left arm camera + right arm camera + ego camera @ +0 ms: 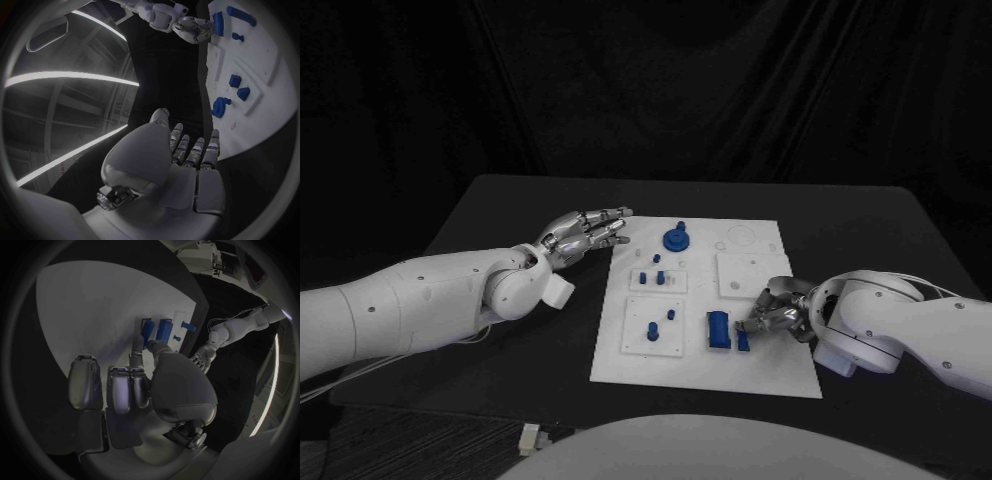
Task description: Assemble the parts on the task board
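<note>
The white task board (625,362) lies in the middle of the black table. A round blue part (675,238) stands at its far edge, and small blue parts (653,275) and pegs (651,330) sit in its left panels. Two blue blocks (718,330) stand side by side near the board's right front. My right hand (780,312) is right beside them, its thumb and one finger reaching to the blocks (156,330) while the other fingers curl in; whether it grips one is unclear. My left hand (584,235) hovers at the board's far left corner, fingers stretched out and holding nothing.
The table's edges lie well outside the board. A small pale object (529,438) sits below the table's front left edge. In the left wrist view the round blue part (220,106) lies just beyond my left fingertips (214,137).
</note>
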### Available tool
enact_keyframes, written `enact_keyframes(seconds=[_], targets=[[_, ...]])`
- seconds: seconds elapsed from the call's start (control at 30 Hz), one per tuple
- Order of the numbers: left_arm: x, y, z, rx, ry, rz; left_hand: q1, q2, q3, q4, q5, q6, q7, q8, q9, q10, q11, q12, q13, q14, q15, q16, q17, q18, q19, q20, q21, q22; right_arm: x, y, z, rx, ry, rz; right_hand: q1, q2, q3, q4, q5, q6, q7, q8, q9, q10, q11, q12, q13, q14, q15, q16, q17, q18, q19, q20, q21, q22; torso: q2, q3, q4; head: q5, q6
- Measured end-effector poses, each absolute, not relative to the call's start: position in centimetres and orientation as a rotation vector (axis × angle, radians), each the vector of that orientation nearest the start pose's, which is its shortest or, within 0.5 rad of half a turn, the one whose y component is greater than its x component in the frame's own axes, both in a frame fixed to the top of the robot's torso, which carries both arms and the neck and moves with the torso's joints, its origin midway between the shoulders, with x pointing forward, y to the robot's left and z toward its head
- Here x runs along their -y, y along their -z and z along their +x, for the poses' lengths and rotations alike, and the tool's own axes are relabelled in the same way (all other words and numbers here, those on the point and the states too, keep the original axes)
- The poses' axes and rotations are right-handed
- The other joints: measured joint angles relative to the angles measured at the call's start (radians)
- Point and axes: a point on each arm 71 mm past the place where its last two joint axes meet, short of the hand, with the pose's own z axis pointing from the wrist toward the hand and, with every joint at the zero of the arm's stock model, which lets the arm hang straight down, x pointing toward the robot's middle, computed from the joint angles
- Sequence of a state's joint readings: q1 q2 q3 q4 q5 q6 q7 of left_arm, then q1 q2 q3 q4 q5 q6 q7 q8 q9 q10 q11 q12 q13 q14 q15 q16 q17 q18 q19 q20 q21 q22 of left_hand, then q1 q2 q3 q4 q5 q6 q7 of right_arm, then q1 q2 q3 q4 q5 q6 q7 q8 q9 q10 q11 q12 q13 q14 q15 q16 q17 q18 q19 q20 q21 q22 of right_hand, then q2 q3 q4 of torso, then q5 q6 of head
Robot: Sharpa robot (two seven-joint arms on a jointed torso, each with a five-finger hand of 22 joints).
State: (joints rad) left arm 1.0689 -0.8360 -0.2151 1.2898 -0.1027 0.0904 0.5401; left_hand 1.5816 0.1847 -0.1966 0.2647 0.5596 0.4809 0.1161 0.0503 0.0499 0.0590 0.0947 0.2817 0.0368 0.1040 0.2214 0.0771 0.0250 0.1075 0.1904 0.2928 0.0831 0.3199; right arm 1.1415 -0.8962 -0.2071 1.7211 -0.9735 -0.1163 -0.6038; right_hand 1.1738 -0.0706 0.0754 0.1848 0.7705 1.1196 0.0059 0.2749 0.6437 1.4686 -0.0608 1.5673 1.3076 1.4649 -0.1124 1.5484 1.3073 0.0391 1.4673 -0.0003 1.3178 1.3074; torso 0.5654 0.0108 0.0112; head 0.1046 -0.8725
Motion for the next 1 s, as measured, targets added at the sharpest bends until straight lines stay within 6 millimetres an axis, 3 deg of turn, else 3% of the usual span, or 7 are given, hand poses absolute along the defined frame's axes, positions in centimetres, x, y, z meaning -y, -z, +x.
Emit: enact_keyframes(seconds=[0.13, 0.27, 0.37, 0.47, 0.67, 0.8, 1.0], targets=[[-26.0, 30.2, 45.6, -1.690, 1.640, -1.061, 0.000, 0.000, 0.000, 0.000, 0.000, 0.000, 0.000, 0.000, 0.000, 0.000, 0.000, 0.000, 0.000, 0.000, 0.000, 0.000, 0.000, 0.000, 0.000, 0.000, 0.000, 0.000, 20.0, 28.7, 39.3, -2.433, -0.414, 0.365, 0.000, 0.000, 0.015, -0.007, 0.039, -0.004, -0.004, 0.023, 0.023, -0.004, -0.004, 0.000, 0.000, 0.003, -0.004, 0.000, 0.000, 0.000, -0.002, -0.005, 0.000, 0.000, 0.000, 0.0001, 0.0000, -0.001, 0.000], [-26.0, 30.2, 45.6, -1.691, 1.640, -1.061, 0.004, -0.004, 0.003, -0.003, 0.000, 0.000, 0.000, 0.000, 0.000, 0.000, 0.000, 0.000, 0.000, 0.000, 0.000, 0.000, 0.000, 0.000, 0.000, 0.000, 0.000, -0.001, 20.0, 28.7, 39.3, -2.433, -0.413, 0.363, -0.011, -0.011, 0.017, -0.004, 0.005, -0.007, -0.007, 0.048, 0.049, -0.001, -0.006, 0.000, 0.000, 0.000, -0.007, 0.000, 0.000, 0.000, -0.002, -0.005, 0.000, 0.000, 0.000, 0.0001, 0.0000, -0.003, 0.000], [-26.0, 30.3, 45.6, -1.691, 1.639, -1.062, 0.004, -0.004, 0.003, -0.003, 0.000, 0.000, 0.000, 0.000, 0.000, 0.000, 0.000, 0.000, 0.000, 0.000, 0.000, 0.000, 0.000, 0.000, 0.000, 0.000, 0.000, -0.001, 20.0, 28.8, 39.3, -2.433, -0.412, 0.361, -0.034, -0.012, 0.011, 0.003, -0.108, -0.016, -0.012, 0.073, 0.079, 0.000, -0.007, 0.000, 0.000, 0.000, -0.007, 0.000, 0.000, 0.000, -0.002, -0.005, 0.000, 0.000, 0.000, 0.0001, 0.0000, -0.004, 0.000], [-26.0, 30.3, 45.6, -1.692, 1.639, -1.062, 0.004, -0.004, 0.003, -0.003, 0.000, 0.000, 0.000, 0.000, 0.000, 0.000, 0.000, 0.000, 0.000, 0.000, 0.000, 0.000, 0.000, 0.000, 0.000, 0.000, 0.000, -0.001, 20.1, 28.8, 39.3, -2.434, -0.409, 0.359, -0.061, -0.014, -0.002, 0.015, -0.184, -0.020, -0.009, 0.083, 0.095, 0.000, -0.007, 0.000, 0.000, 0.000, -0.007, 0.000, 0.000, 0.000, -0.002, -0.005, 0.000, 0.000, 0.000, 0.0001, 0.0000, -0.004, 0.000], [-26.0, 30.3, 45.6, -1.692, 1.640, -1.062, 0.004, -0.004, 0.003, -0.003, 0.000, 0.000, 0.000, 0.000, 0.000, 0.000, 0.000, 0.000, 0.000, 0.000, 0.000, 0.000, 0.000, 0.000, 0.000, 0.000, 0.000, -0.001, 20.4, 28.7, 39.2, -2.430, -0.403, 0.352, -0.126, -0.015, -0.056, 0.070, -0.446, -0.023, -0.006, 0.117, 0.132, 0.000, -0.007, 0.000, 0.000, 0.000, -0.007, 0.000, 0.000, 0.000, -0.002, -0.005, 0.000, 0.000, 0.000, 0.0001, 0.0000, 0.000, 0.000], [-26.1, 30.2, 45.5, -1.692, 1.640, -1.064, 0.004, -0.004, 0.003, -0.003, 0.000, 0.000, 0.000, 0.000, 0.000, 0.000, 0.000, 0.000, 0.000, 0.004, 0.004, 0.000, 0.000, 0.000, 0.004, 0.004, 0.000, -0.001, 21.1, 28.4, 38.8, -2.422, -0.396, 0.353, -0.190, -0.034, -0.115, 0.108, -0.637, -0.063, -0.015, 0.207, 0.232, -0.004, -0.011, 0.000, 0.000, 0.004, -0.011, 0.007, 0.000, 0.000, 0.000, -0.007, 0.010, 0.000, 0.000, 0.0002, -0.0001, 0.004, 0.000], [-26.2, 30.2, 45.3, -1.692, 1.642, -1.066, 0.004, -0.004, 0.003, -0.003, 0.000, 0.000, 0.000, 0.000, 0.000, 0.000, 0.000, 0.000, 0.000, 0.004, 0.004, 0.000, 0.000, 0.000, 0.004, 0.004, 0.000, -0.001, 22.9, 26.7, 38.7, -2.366, -0.389, 0.377, -0.262, -0.028, -0.204, 0.111, -0.691, -0.096, -0.025, 0.310, 0.348, -0.004, -0.018, 0.000, 0.000, -0.001, -0.015, 0.020, 0.000, 0.000, -0.002, -0.012, 0.036, 0.000, 0.000, 0.0002, -0.0001, 0.005, 0.000]])
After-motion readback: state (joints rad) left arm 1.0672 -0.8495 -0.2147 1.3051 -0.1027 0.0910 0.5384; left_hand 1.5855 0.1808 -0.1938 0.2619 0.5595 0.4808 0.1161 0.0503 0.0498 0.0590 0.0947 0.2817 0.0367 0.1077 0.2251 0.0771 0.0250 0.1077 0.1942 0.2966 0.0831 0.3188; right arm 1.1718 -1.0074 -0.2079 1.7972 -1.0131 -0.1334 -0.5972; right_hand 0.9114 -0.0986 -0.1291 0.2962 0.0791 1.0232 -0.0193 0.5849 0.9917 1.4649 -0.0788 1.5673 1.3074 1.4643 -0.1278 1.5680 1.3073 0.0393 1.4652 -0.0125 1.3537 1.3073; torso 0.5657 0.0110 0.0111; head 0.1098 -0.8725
